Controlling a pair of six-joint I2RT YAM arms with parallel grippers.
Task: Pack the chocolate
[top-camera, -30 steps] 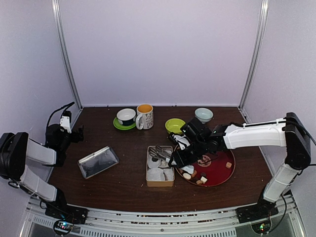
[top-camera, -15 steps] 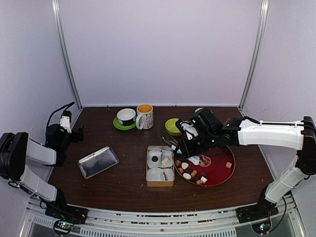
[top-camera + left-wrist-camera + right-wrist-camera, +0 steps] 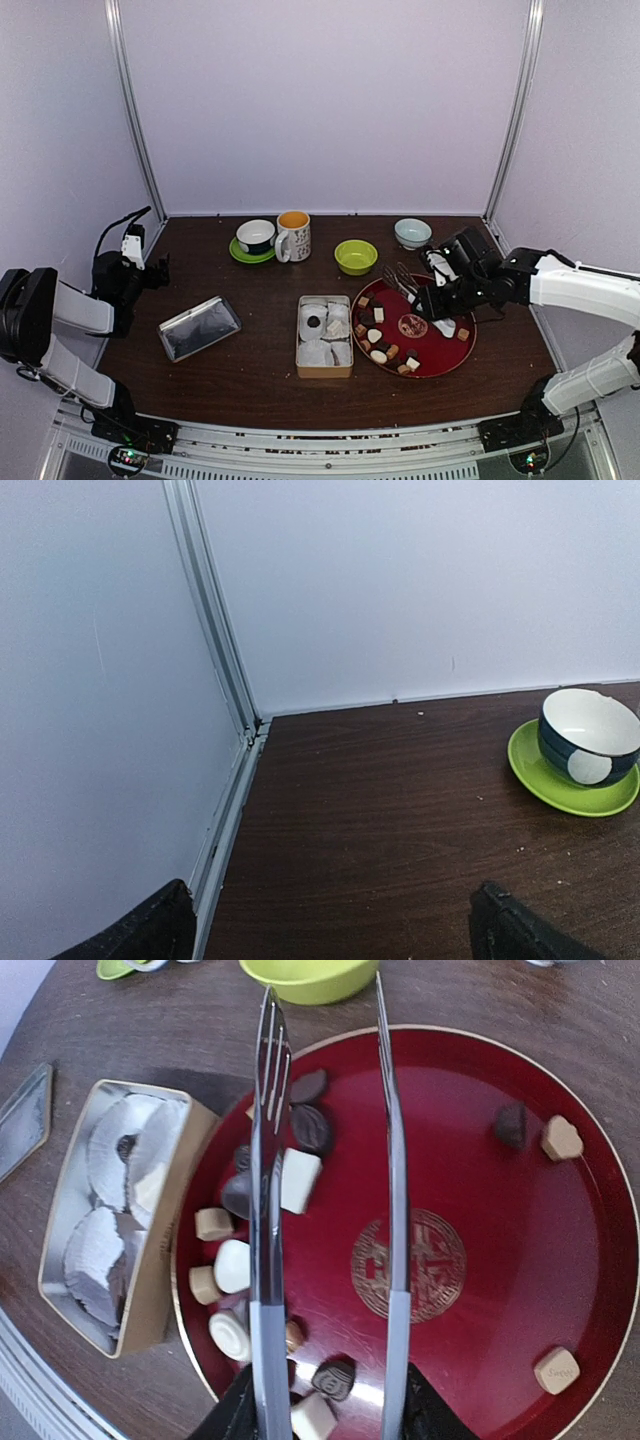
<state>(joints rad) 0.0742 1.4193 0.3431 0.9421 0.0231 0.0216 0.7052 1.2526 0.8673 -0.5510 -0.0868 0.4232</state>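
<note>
Several chocolates [image 3: 375, 337] in tan, dark brown and cream lie on a red plate [image 3: 455, 350], most near its left rim. In the right wrist view they show as a cluster [image 3: 299, 1180] on the plate [image 3: 480, 1210]. My right gripper [image 3: 440, 290] [image 3: 325, 1415] is shut on silver tongs [image 3: 398, 280] [image 3: 270, 1160], held above the plate. The tong tips are apart and empty. A tin box [image 3: 299, 340] [image 3: 150, 1290] with white paper liners holds one dark chocolate [image 3: 314, 322] [image 3: 125, 1147]. My left gripper [image 3: 160, 268] [image 3: 330, 930] is open and empty at the far left.
The tin's lid [image 3: 199, 327] lies left of the box. At the back stand a cup on a green saucer [image 3: 256, 238] [image 3: 588, 748], a mug [image 3: 293, 235], a green bowl [image 3: 355, 256] [image 3: 308, 978] and a pale bowl [image 3: 412, 232]. Walls close in on three sides.
My right arm has swung right with the tongs, from over the tin to over the plate. A dark chocolate now shows in a liner in the tin. The left arm has not moved.
</note>
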